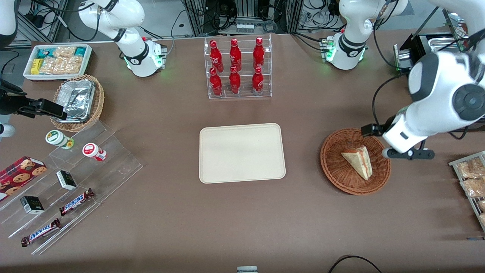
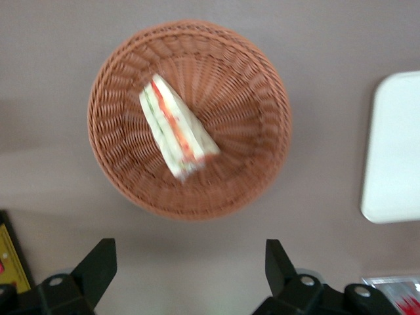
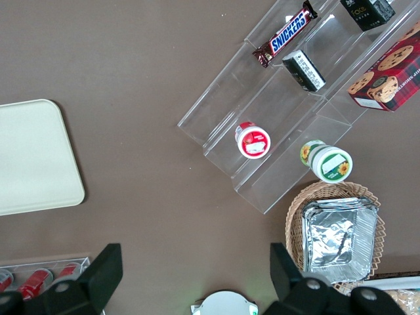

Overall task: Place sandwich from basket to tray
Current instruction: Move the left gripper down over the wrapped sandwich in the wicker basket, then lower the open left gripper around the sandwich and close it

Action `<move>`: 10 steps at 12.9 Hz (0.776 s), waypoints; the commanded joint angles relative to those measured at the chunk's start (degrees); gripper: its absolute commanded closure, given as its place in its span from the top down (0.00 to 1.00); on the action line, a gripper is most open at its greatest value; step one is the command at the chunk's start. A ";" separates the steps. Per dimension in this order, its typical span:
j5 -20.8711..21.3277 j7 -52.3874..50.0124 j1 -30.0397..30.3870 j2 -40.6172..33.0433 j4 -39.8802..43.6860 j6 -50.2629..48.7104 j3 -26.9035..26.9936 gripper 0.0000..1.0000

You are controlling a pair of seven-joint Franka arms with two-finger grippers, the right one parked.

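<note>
The sandwich (image 1: 359, 161), a pale wedge with red filling at its cut edge, lies in the reddish-brown wicker basket (image 1: 333, 167). The cream tray (image 1: 242, 151) sits mid-table, beside the basket toward the parked arm's end, with nothing on it. My left gripper (image 1: 407, 153) hovers above the table just outside the basket's rim, toward the working arm's end. In the left wrist view the gripper (image 2: 190, 262) is open and holds nothing, its fingers over bare table beside the basket (image 2: 256, 177). The sandwich (image 2: 176, 128) and a tray edge (image 2: 394, 144) also show there.
A clear rack of red bottles (image 1: 237, 68) stands farther from the camera than the tray. Snack packets on a rack (image 1: 471, 178) lie near the basket at the working arm's end. A foil-filled tan basket (image 1: 77, 100), a white snack bin (image 1: 57, 60) and acrylic steps (image 1: 75, 178) sit at the parked arm's end.
</note>
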 commanded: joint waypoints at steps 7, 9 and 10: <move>1.74 -11.04 1.83 -0.45 -14.00 20.74 0.89 1.00; 1.56 -17.88 1.83 -2.03 -18.22 26.10 0.89 1.00; 1.47 -23.49 1.83 -2.12 -19.72 28.39 0.89 1.00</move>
